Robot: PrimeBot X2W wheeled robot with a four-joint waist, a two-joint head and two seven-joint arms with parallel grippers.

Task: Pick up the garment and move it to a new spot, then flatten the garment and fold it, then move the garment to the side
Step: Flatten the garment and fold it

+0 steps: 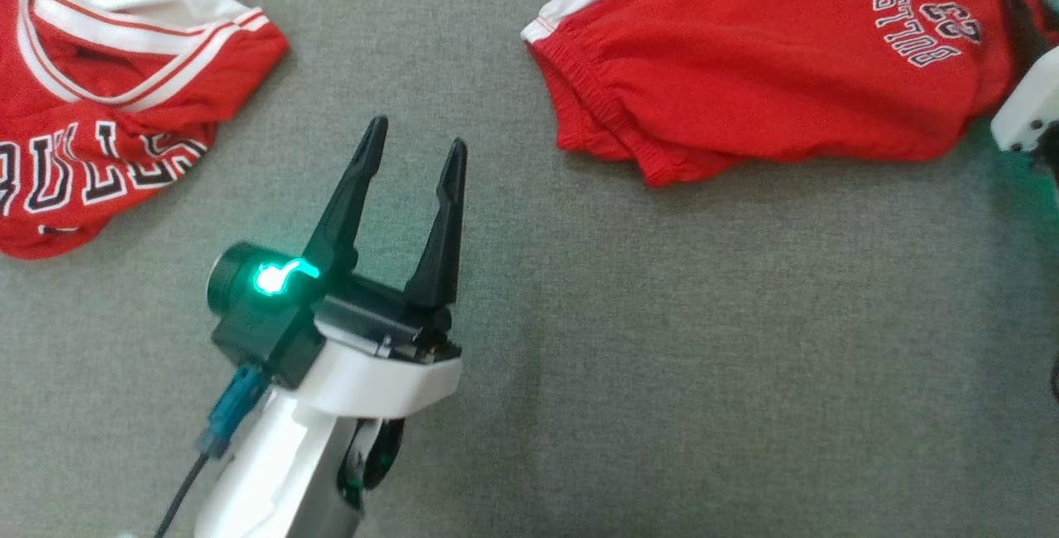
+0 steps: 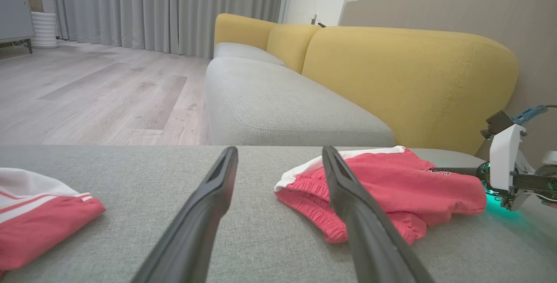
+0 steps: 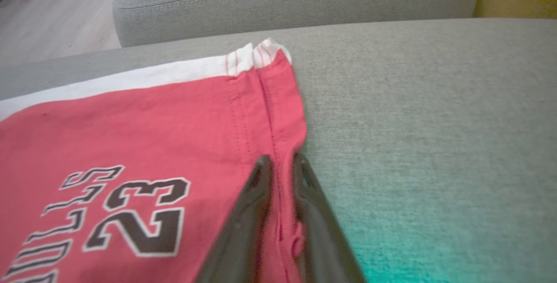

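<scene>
Grey woven sofa cushion (image 1: 662, 356) runs under everything you see from the head camera. Beyond it, the left wrist camera picks out mustard-yellow padded backrests (image 2: 404, 78), pale wood plank flooring (image 2: 87, 91) and long grey curtains (image 2: 165, 8).

Your task garment, the red shorts (image 1: 769, 66) with a white side band and an upside-down "BULLS 23" print, lies spread on the cushion at the upper right of the head view. Its gathered waistband end points toward the middle. A red basketball jersey (image 1: 107, 108) with white striped trim and "BULLS" lettering sits rumpled at the upper left, well apart from the shorts.

Your left tool (image 1: 418, 134) is over bare cushion between the two garments, touching neither. Its pale forearm comes up from the lower left edge and leans to the right. The two dark fingers point up the view and stand wide apart with nothing between them. A green light glows on the wrist housing beside them.

Your right tool (image 3: 282, 161) is at the far right edge of the shorts, next to the printed number. In its own wrist camera the fingers are drawn nearly together, and the stitched red hem runs up between them, so it is pinching that edge. From the left wrist camera that tool reaches in low and level at the right, fingers lying across the top of the shorts.
</scene>
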